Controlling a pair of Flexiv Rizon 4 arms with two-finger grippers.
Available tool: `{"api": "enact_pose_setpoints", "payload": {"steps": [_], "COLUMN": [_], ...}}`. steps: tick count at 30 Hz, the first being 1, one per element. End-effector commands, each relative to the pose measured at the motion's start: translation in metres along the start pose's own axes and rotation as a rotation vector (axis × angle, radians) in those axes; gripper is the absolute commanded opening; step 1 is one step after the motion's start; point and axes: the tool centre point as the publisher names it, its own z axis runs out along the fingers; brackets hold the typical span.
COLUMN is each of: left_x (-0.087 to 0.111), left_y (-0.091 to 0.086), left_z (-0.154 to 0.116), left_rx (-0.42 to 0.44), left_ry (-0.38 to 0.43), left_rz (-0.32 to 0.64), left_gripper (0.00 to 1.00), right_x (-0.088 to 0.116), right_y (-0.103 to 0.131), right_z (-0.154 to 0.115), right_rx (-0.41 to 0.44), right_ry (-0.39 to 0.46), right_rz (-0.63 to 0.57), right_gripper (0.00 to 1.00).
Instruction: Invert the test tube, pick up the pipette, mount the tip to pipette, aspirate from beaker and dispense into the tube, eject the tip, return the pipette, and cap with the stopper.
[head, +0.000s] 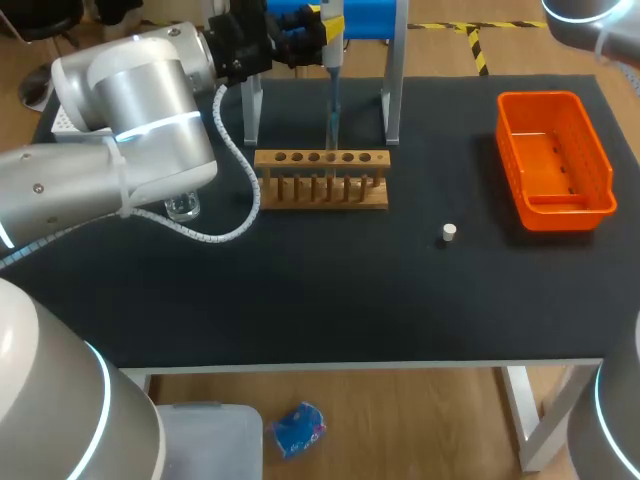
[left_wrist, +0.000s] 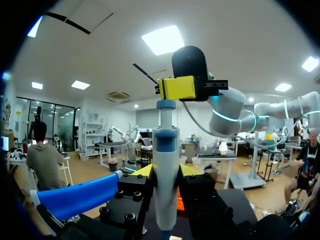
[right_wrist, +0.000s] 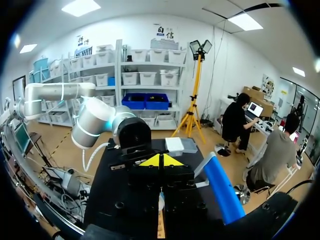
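My left gripper (left_wrist: 166, 172) is shut on the white and blue pipette (left_wrist: 165, 200), which stands upright between its yellow tips. In the head view the pipette (head: 331, 75) hangs over the wooden tube rack (head: 320, 180), its thin tip pointing down at a middle hole. My right gripper (right_wrist: 160, 161) is shut with nothing in it. Its yellow tips (left_wrist: 177, 88) rest on the pipette's plunger top (left_wrist: 166, 104). The glass beaker (head: 182, 208) is half hidden under my left arm. The small white stopper (head: 449, 233) lies on the mat right of the rack.
An orange basket (head: 553, 160) sits at the right of the black table (head: 330, 300). The blue-topped pipette stand (head: 390, 80) rises just behind the rack. My left arm's cable loops down beside the rack's left end.
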Motion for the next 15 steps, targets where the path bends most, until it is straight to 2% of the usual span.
{"api": "enact_pose_setpoints", "payload": {"steps": [1,15], "left_x": [0.0002,0.0002], "left_y": [-0.0017,-0.0017], "left_z": [0.0013,0.0013], "left_rx": [0.005,0.005], "left_ry": [-0.005,-0.005], "left_rz": [0.001,0.001], "left_gripper": [0.00,0.00], "right_x": [-0.0002,0.0028], "right_y": [-0.0044,-0.0138], "right_z": [0.0004,0.0043], "right_rx": [0.005,0.012], "right_ry": [0.006,0.016], "right_rz": [0.003,0.019], "right_gripper": [0.00,0.00]}}
